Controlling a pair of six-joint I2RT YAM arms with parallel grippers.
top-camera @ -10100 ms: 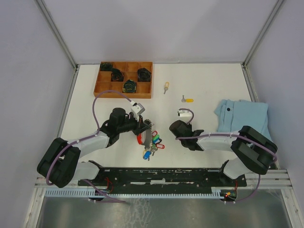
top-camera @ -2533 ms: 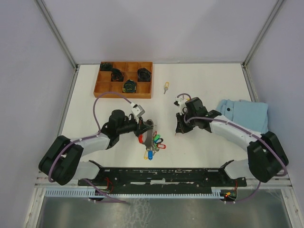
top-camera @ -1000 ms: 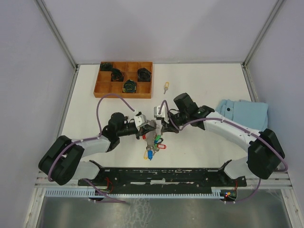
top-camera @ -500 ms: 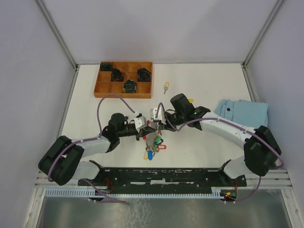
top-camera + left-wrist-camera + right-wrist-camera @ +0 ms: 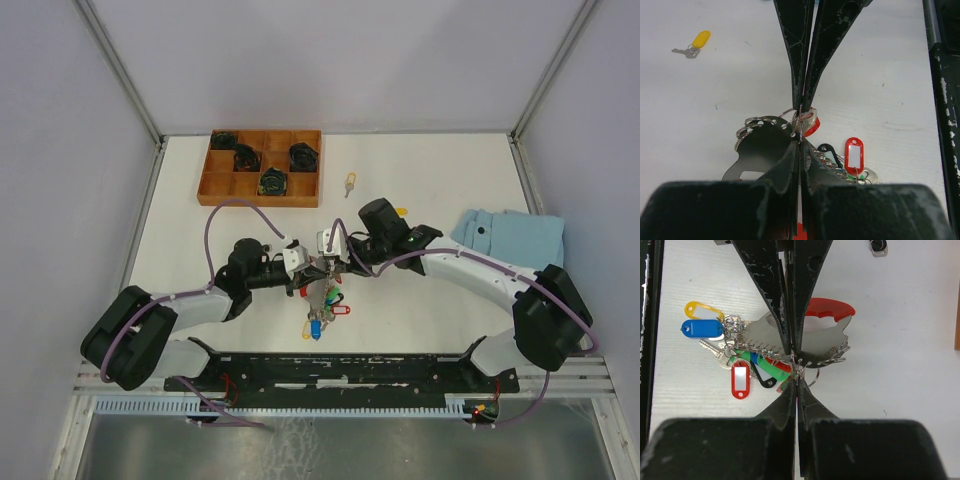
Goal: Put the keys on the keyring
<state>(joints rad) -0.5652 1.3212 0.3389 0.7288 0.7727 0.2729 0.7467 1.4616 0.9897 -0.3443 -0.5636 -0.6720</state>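
White table. Wooden compartment tray at far left; four dark round parts sit in separate cells, the other cells are bare. Light blue folded garment with a button lies near the right edge.

The left hand hides part of the keyring; which ring it grips is too small to tell.

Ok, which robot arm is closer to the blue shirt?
Right. The right arm runs right beside the blue shirt, with its elbow at the shirt's near corner. The left arm lies across the table, on the far side of the keyring.
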